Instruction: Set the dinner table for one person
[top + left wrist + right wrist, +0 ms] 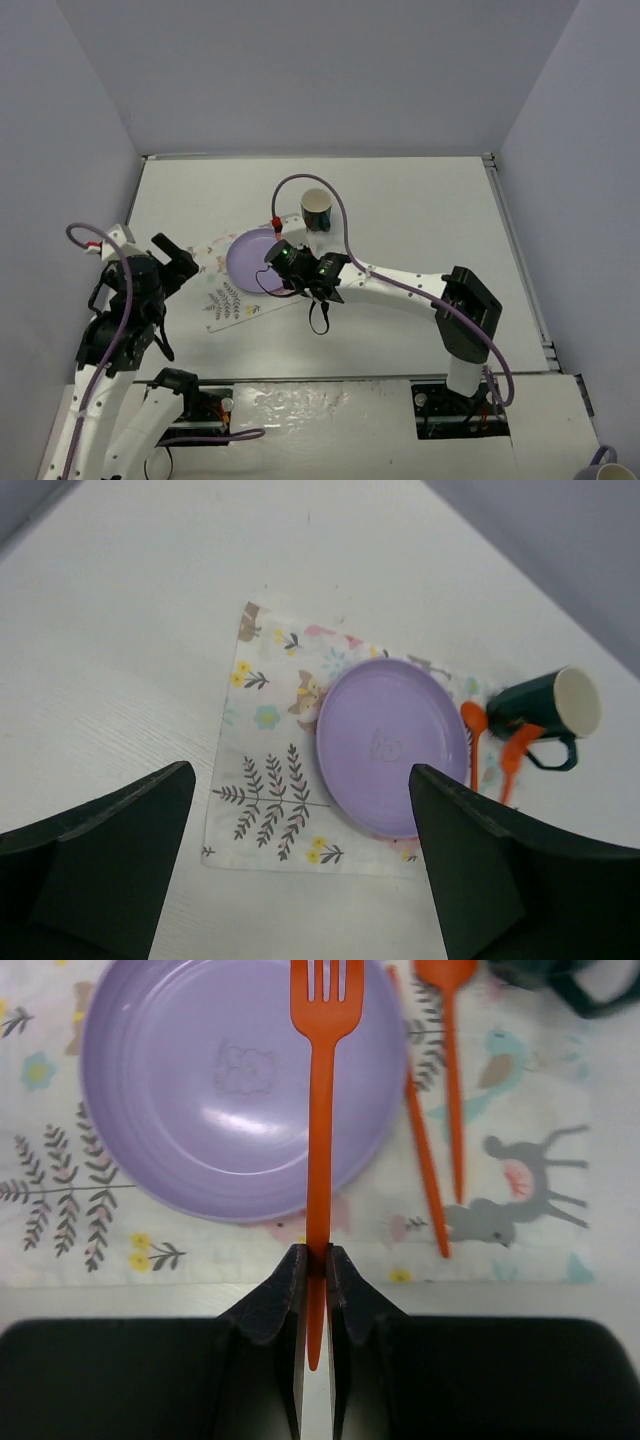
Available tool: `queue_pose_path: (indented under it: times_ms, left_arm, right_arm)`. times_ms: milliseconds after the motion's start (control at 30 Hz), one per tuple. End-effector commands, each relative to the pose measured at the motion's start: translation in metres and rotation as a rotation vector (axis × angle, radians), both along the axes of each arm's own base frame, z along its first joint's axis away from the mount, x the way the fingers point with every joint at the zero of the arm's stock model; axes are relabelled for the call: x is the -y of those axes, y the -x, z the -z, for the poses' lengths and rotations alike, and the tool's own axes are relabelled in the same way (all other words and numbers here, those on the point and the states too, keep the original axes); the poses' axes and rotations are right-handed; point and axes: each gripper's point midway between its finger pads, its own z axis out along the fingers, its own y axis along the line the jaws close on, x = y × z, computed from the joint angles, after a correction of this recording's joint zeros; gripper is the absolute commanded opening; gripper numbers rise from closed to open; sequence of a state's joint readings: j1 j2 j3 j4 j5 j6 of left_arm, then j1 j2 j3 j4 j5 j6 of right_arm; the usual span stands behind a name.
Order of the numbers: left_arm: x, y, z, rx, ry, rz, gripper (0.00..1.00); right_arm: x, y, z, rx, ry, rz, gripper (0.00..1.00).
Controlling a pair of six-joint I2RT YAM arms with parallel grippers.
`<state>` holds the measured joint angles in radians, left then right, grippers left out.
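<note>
1. Two arms reach over the table (pixel 420 200), which fills the floor of the top view, white and bare around the setting.
2. A placemat (pixel 225 300) printed with leaves and animals lies left of centre on the table, turned at an angle to its edges.
3. A purple plate (pixel 230 1090) sits on the placemat.
4. The right gripper (pixel 315 1260) is clamped on the lower handle of an orange fork (pixel 320 1110). The handle end pokes out below the fingers, and the tines point away over the plate.
5. In the top view this gripper (pixel 283 262) hangs at the plate's right edge.
6. Right of the plate, an orange spoon (pixel 450 1060) and a thinner orange utensil (pixel 420 1130) lie on the placemat, close together. I cannot tell what the thin one is.
7. A dark green mug (pixel 316 208) with a white inside stands just past the placemat's far corner.
8. The left gripper (pixel 178 262) is left of the placemat, jaws spread wide and holding nothing.
</note>
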<state>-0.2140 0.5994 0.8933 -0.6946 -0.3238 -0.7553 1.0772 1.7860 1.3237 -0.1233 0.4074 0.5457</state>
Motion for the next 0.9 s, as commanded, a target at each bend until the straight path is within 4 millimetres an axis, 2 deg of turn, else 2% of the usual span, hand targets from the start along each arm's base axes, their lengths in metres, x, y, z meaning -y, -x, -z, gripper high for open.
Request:
queue_pose_path:
  times_ms: [0, 67, 133, 200, 300, 400, 567, 867]
  left_arm:
    - [-0.017, 0.025, -0.041, 0.14, 0.042, -0.087, 0.91]
    - [-0.017, 0.026, -0.041, 0.146, 0.045, -0.084, 0.92]
    - [-0.018, 0.026, -0.038, 0.135, 0.038, -0.089, 0.92]
    - [-0.017, 0.023, -0.035, 0.118, 0.03, -0.089, 0.92]
    - [-0.013, 0.017, -0.031, 0.094, 0.028, -0.071, 0.92]
    - [-0.011, 0.012, -0.028, 0.075, 0.021, -0.063, 0.92]
    - [-0.009, 0.007, -0.026, 0.08, 0.019, -0.055, 0.92]
    - [-0.007, 0.002, -0.022, 0.072, 0.012, -0.04, 0.92]
  right_arm:
    - [-0.099, 0.004, -0.033, 0.005, -0.169, -0.369, 0.0]
    - [-0.123, 0.01, -0.016, -0.038, -0.17, -0.469, 0.0]
    - [-0.148, 0.018, -0.025, -0.062, -0.227, -0.574, 0.0]
    - [-0.161, 0.022, -0.013, -0.089, -0.231, -0.628, 0.0]
    - [-0.175, 0.023, -0.011, -0.107, -0.253, -0.67, 0.0]
    - [-0.181, 0.02, -0.002, -0.123, -0.257, -0.677, 0.0]
    - [-0.188, 0.029, 0.008, -0.167, -0.273, -0.706, 0.0]
    - [-0.192, 0.011, 0.01, -0.117, -0.249, -0.665, 0.0]
